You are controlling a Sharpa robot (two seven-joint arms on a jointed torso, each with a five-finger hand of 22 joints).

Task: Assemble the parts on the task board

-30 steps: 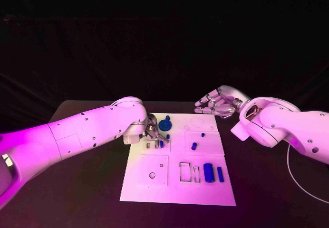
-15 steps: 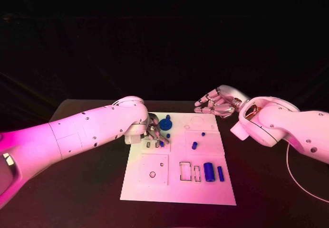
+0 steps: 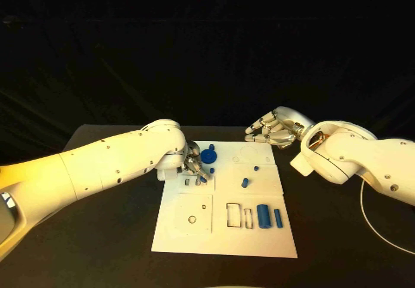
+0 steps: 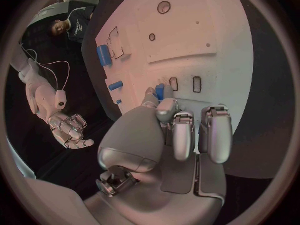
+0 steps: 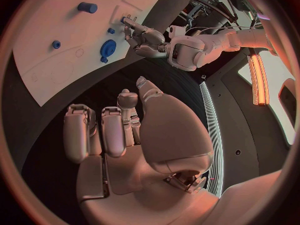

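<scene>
the white task board [image 3: 226, 240] lies in the middle of the black table [image 3: 104, 240]. on the board's near part, two blue pieces lie side by side toward its right: a thick blue cylinder [image 3: 262, 216] and, just beside it, a thin blue bar [image 3: 277, 218], next to two empty rectangular outlines. farther along, a small blue peg [image 3: 244, 182] sits by itself near the board's centre, with a tiny blue stud [image 3: 255, 168] just beyond it.

at the board's left edge, the left hand [image 3: 192, 168] is held above the surface. its fingers are curled together, and its fingertips [image 4: 161, 105] pinch a small blue part [image 4: 160, 91] just above two small rectangular slots. just past that hand a round blue gear [image 3: 208, 158] lies on the board.

at the far right corner, the right hand [image 3: 272, 131] hovers above the table, off the board's edge. its fingers are loosely bent and spread, with nothing in them; the right wrist view shows its palm bare.
</scene>
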